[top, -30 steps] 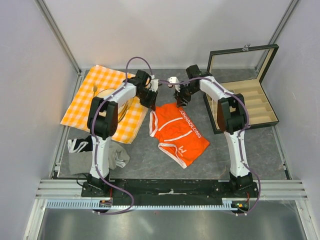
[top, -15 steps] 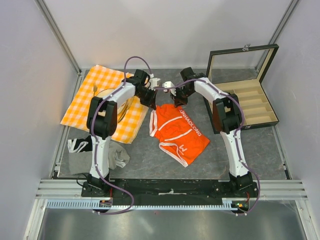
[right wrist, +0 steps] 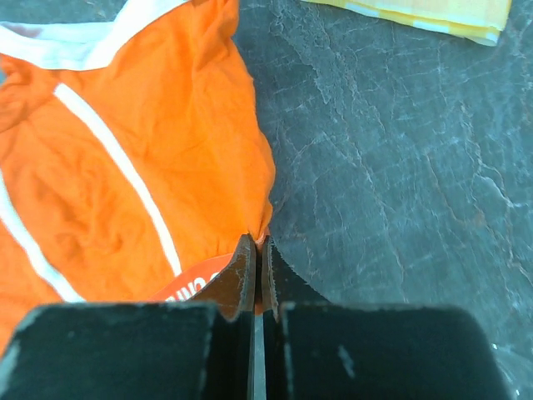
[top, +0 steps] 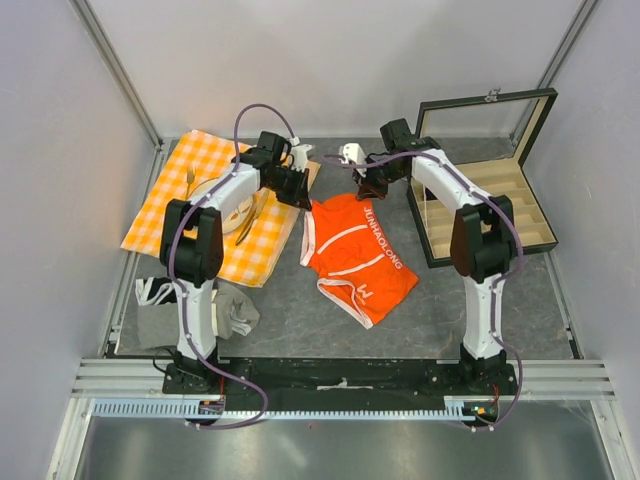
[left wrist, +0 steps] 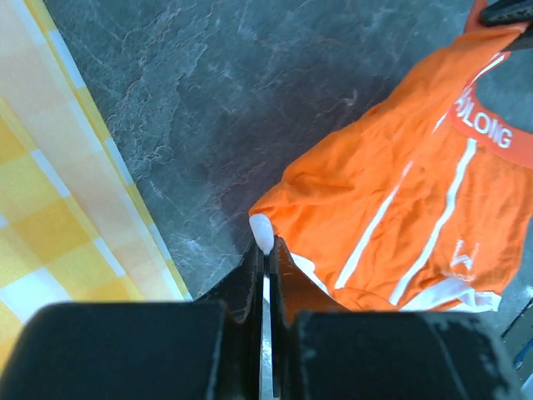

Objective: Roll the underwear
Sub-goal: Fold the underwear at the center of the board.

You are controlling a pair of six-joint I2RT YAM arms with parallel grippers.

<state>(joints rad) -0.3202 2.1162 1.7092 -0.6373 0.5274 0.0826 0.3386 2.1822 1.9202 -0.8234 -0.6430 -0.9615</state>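
The orange-red underwear [top: 358, 255] with white trim lies on the grey table between the two arms, its far edge raised. My left gripper [top: 302, 193] is shut on the far left corner. In the left wrist view a white bit of trim pokes out between the closed jaws of that gripper [left wrist: 263, 243], and the underwear [left wrist: 400, 192] spreads to the right. My right gripper [top: 366, 188] is shut on the far right corner. The right wrist view shows this gripper [right wrist: 258, 243] pinching the orange edge of the underwear [right wrist: 125, 167].
An orange checkered cloth [top: 180, 180] with a plate and cutlery [top: 232, 205] lies at the back left. An open black compartment box [top: 490, 205] stands at the right. Grey-white cloths [top: 195, 310] lie near the left arm's base.
Both grippers have closed on the underwear's far corners. The arms rose a little, pulling the far edge taut and shifting the garment a little.
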